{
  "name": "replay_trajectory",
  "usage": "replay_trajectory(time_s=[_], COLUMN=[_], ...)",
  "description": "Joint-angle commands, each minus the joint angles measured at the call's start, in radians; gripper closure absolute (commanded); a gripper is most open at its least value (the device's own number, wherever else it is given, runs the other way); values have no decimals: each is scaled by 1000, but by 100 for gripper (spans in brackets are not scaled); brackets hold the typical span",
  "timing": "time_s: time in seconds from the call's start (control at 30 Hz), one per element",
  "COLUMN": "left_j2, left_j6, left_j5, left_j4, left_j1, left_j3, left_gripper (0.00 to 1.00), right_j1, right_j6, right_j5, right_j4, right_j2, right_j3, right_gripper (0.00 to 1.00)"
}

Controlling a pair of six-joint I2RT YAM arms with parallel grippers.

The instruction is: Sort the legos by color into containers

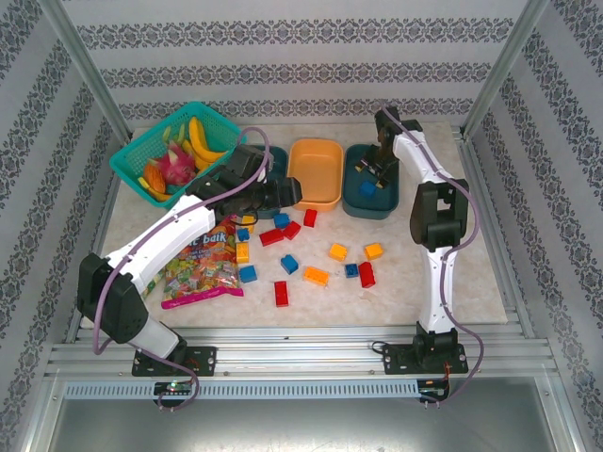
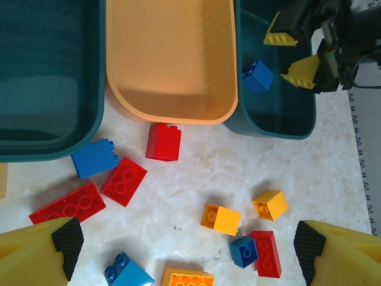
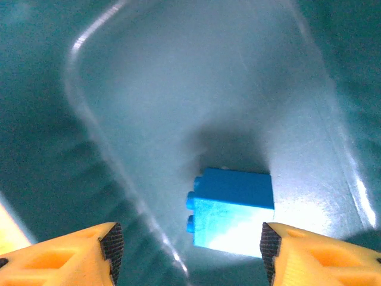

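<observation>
Three trays stand in a row at the back: a teal tray (image 2: 47,77) on the left, the orange tray (image 1: 316,172) in the middle and a second teal tray (image 1: 372,184) on the right. My right gripper (image 3: 191,247) hangs open inside that right tray, just above a blue lego (image 3: 232,211) lying on its floor, apart from both fingers. My left gripper (image 2: 187,244) is open and empty above the loose legos in front of the orange tray: a red one (image 2: 163,142), a blue one (image 2: 94,158) and an orange-yellow one (image 2: 220,219) among several.
A turquoise mesh basket (image 1: 174,151) of toy fruit sits at the back left. A colourful candy bag (image 1: 203,264) lies under my left arm beside the legos. Metal frame posts and patterned walls close in the table.
</observation>
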Motion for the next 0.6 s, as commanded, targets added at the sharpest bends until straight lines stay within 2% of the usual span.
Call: replay_trajectory(time_s=[0.0, 0.3, 0.4, 0.57], left_j2=[-41, -99, -126, -131], left_j6=[-18, -19, -5, 120], left_j5=[-28, -60, -63, -67], left_j4=[-54, -119, -136, -190], left_j1=[10, 10, 10, 7], left_j3=[-9, -34, -61, -110], left_gripper=[7, 8, 8, 9], right_j1=[1, 46, 82, 191], right_j6=[-23, -71, -114, -203], right_j5=[9, 26, 40, 77], right_j4=[-41, -27, 34, 229], right_j2=[-92, -290, -416, -707], right_j3=[62, 91, -19, -360], right_gripper=[36, 35, 36, 35])
